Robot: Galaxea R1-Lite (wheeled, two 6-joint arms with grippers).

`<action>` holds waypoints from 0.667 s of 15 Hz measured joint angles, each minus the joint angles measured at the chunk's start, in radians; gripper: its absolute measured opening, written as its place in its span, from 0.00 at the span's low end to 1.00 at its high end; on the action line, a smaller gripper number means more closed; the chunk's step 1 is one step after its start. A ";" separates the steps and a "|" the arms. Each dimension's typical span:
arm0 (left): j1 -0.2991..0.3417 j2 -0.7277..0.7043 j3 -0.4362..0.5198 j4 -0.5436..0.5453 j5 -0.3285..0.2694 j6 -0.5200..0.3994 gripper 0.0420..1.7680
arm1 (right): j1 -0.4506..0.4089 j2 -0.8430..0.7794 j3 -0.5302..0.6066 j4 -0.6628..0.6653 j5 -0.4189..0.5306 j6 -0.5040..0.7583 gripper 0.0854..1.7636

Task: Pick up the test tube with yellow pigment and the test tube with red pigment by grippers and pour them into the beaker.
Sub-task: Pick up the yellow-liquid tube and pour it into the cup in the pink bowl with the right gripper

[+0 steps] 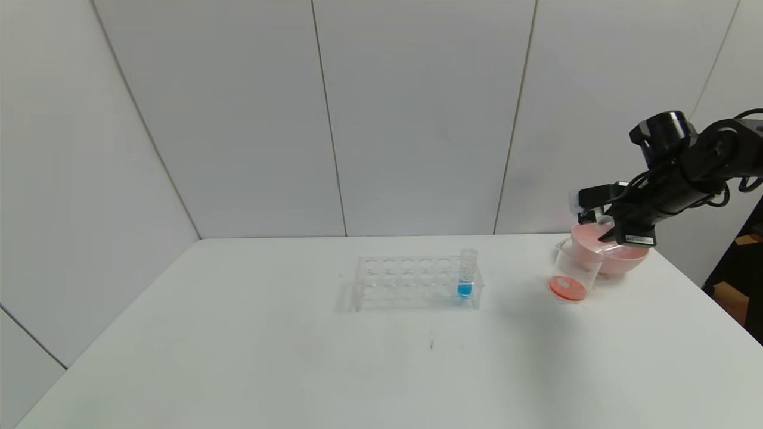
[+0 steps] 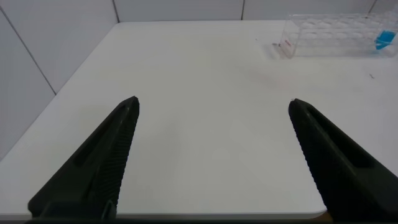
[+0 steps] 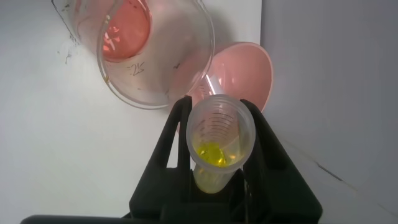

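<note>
Yellow liquid pools at the bottom of the test tube with yellow pigment (image 3: 216, 146), pinched at a tilt in the right gripper (image 3: 216, 134) just above the pink bowl (image 1: 620, 257) and beside the beaker (image 1: 573, 275), which already shows red-orange. Thin clear plastic, light and probably slick (a mid-body hold looks safest). Off to the side, the left gripper (image 2: 214, 134) hangs spread over the table (image 1: 238, 357).

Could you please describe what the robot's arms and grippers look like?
The right gripper has matte black tapered fingers on a black arm with looping black cables, a white-grey block and a small white label near the wrist. The left gripper shows two black tapered fingers with ribbed inner faces.
</note>
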 joint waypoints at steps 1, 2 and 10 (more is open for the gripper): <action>0.000 0.000 0.000 0.000 0.000 0.000 0.97 | 0.003 0.000 0.000 -0.001 -0.002 -0.002 0.27; 0.000 0.000 0.000 0.000 0.000 0.000 0.97 | 0.006 0.000 0.000 -0.002 -0.017 -0.006 0.27; 0.000 0.000 0.000 0.000 0.000 0.000 0.97 | 0.010 -0.001 0.000 -0.029 -0.071 -0.026 0.27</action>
